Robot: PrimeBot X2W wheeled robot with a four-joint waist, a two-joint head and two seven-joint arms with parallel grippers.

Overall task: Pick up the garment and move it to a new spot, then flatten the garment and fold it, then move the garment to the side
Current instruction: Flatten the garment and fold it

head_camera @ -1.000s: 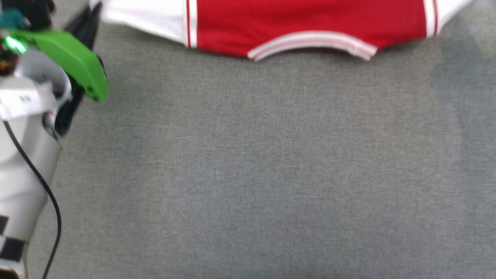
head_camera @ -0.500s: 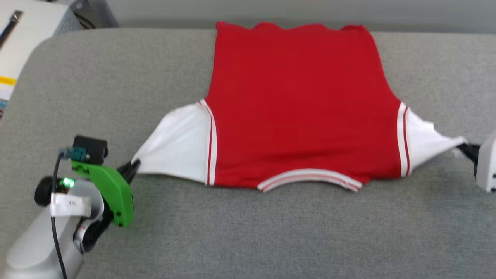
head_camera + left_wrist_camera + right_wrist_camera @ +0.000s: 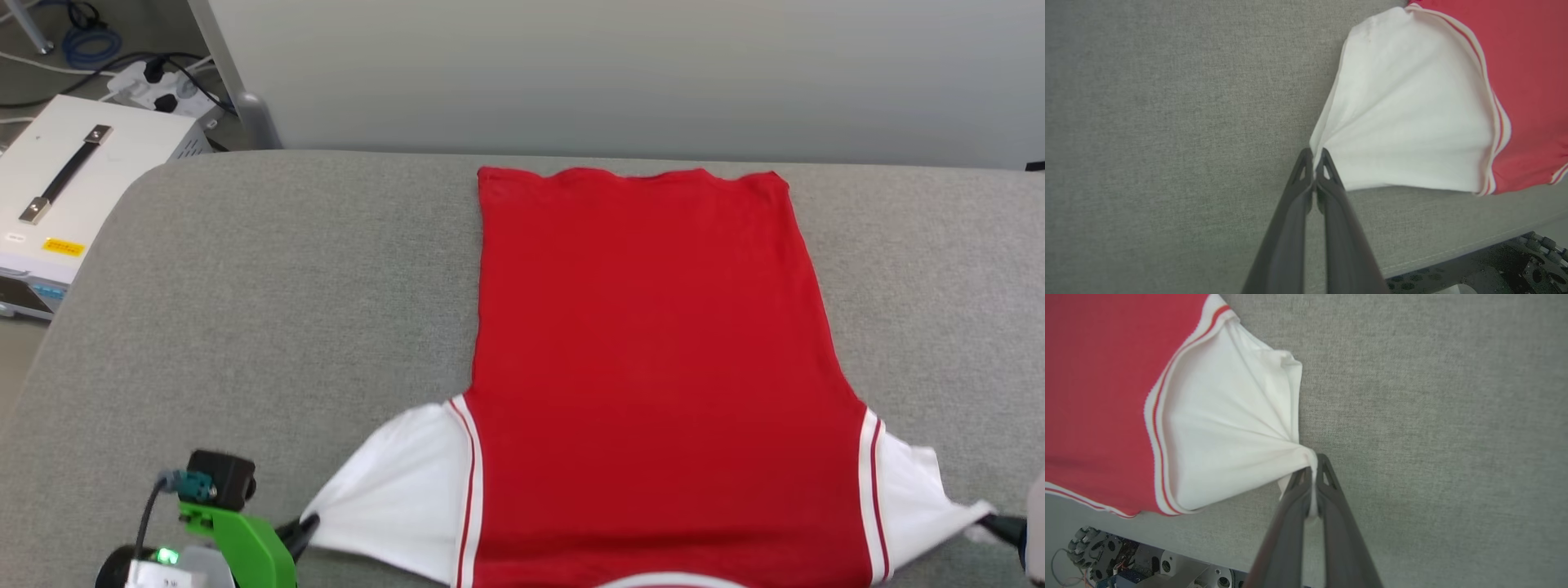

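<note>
Basically spread flat: garment [image 3: 645, 367] lay plain red side up on the grey counter [image 3: 245, 327], hem toward the far edge. Left claw [image 3: 1314, 157] was clamped shut on the white sleeve tip on its side. Right claw [image 3: 1314, 465] was likewise shut, with sleeve cloth pinched between its fingers. Both arms sat low and wide at the near edge, sleeves drawn taut outward.
</note>
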